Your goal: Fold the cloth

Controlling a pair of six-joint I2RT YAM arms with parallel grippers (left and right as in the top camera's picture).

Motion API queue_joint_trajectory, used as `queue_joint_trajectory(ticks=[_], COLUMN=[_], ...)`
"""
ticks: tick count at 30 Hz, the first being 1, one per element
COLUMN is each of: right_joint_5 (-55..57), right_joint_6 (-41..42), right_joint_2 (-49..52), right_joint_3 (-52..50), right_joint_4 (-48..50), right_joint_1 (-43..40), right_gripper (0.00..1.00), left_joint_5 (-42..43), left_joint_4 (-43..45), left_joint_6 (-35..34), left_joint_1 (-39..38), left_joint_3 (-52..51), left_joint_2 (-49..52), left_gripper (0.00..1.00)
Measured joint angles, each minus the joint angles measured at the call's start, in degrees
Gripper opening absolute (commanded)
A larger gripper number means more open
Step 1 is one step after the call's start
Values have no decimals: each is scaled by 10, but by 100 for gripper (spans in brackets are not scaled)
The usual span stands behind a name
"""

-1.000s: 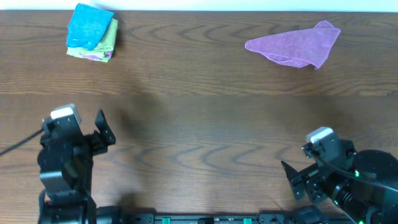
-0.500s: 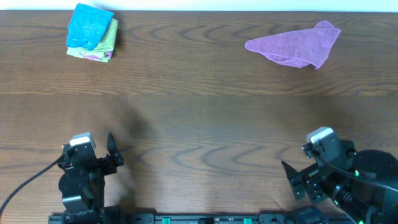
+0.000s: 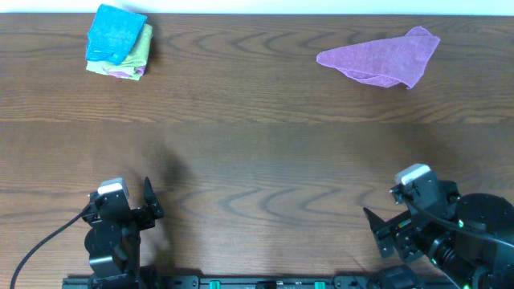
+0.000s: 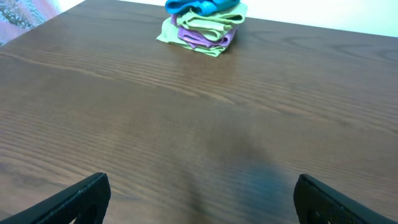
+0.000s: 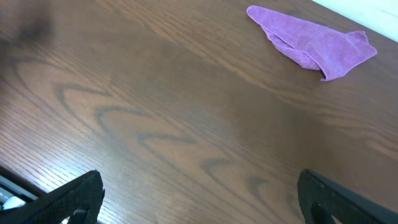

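Note:
A crumpled purple cloth (image 3: 381, 58) lies unfolded at the far right of the table; it also shows in the right wrist view (image 5: 314, 42). My left gripper (image 3: 148, 205) is open and empty at the near left edge; its fingertips (image 4: 199, 196) are spread wide over bare wood. My right gripper (image 3: 377, 233) is open and empty at the near right edge; its fingertips (image 5: 202, 193) are spread wide, far from the purple cloth.
A stack of folded cloths, blue on top of green and purple (image 3: 119, 42), sits at the far left corner; it shows in the left wrist view (image 4: 202, 25). The wooden table (image 3: 257, 152) fills the view.
My left arm has drawn back toward the near edge and a little to the right. The right arm and both cloths have not moved.

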Motion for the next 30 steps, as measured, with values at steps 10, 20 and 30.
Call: queue_joint_trajectory(ticks=[10,20,30], right_joint_5=[0,0,0], right_joint_6=[0,0,0], right_joint_2=[0,0,0], right_joint_3=[0,0,0], right_joint_4=[0,0,0], right_joint_1=[0,0,0], right_gripper=[99,99,99], left_joint_5=[9,10,10], left_joint_4=[16,16,16], left_joint_6=[-25,-34,-34], left_joint_1=[-9,-37,-37], left_joint_3=[-36,-36,-36], left_joint_2=[-2,-2,-2], left_gripper=[95,95,95])
